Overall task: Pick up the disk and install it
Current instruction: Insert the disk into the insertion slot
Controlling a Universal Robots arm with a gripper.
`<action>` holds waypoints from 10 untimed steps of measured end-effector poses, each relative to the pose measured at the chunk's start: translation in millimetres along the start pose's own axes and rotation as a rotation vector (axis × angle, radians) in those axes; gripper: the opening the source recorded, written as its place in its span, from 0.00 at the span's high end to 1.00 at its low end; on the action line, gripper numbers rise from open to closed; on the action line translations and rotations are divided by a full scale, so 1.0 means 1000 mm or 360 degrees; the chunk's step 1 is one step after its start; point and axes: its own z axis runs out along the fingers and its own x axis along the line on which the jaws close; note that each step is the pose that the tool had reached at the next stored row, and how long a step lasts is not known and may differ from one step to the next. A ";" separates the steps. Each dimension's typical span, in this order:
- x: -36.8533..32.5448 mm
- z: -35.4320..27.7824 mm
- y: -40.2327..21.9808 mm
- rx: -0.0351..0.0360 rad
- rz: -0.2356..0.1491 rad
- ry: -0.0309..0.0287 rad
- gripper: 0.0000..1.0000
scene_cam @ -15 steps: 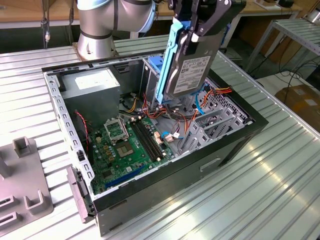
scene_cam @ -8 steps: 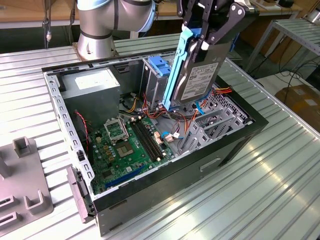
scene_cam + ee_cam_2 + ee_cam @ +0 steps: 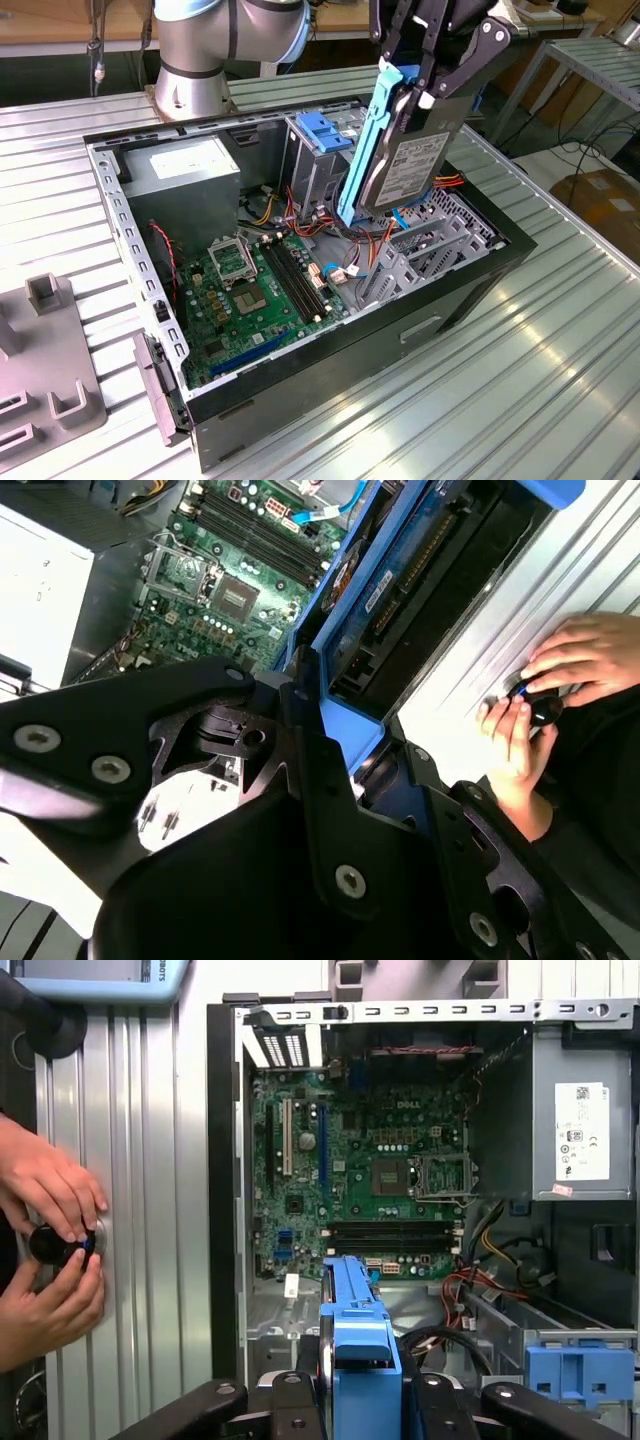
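The disk (image 3: 412,160), a silver-grey drive with a white label in a light-blue bracket, hangs tilted on edge above the open computer case (image 3: 455,290). My gripper (image 3: 432,75) is shut on its upper end. The drive's lower end hovers over the cables beside the metal drive cage (image 3: 315,165). In the first wrist view the disk (image 3: 360,1345) appears edge-on between my black fingers (image 3: 285,1405), with the motherboard (image 3: 370,1175) beyond it. The second wrist view has the disk (image 3: 400,590) reaching out from the gripper (image 3: 340,730) over the case's edge.
Inside the case sit a grey power supply (image 3: 185,170) with a white sticker, the motherboard (image 3: 255,290) and a blue handle (image 3: 322,130) on the cage. A person's hands (image 3: 50,1220) hold a black knob on the slatted table (image 3: 520,380). A grey fixture (image 3: 50,370) lies at the exterior view's left.
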 end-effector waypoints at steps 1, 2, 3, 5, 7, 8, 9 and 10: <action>0.0007 0.0019 -0.0074 0.0000 0.0000 0.00017 0.63; 0.0009 0.0025 -0.0105 0.0000 0.0000 0.00024 0.63; 0.0010 0.0030 -0.0139 0.0000 0.0000 0.00032 0.63; 0.0011 0.0041 -0.0229 0.0000 0.0000 0.00042 0.63; 0.0009 0.0050 -0.0332 0.0000 0.0000 0.00051 0.63; 0.0009 0.0054 -0.0397 0.0000 0.0000 0.00059 0.63; 0.0008 0.0057 -0.0440 0.0000 0.0001 0.00061 0.63; 0.0007 0.0060 -0.0482 0.0000 0.0000 0.00062 0.63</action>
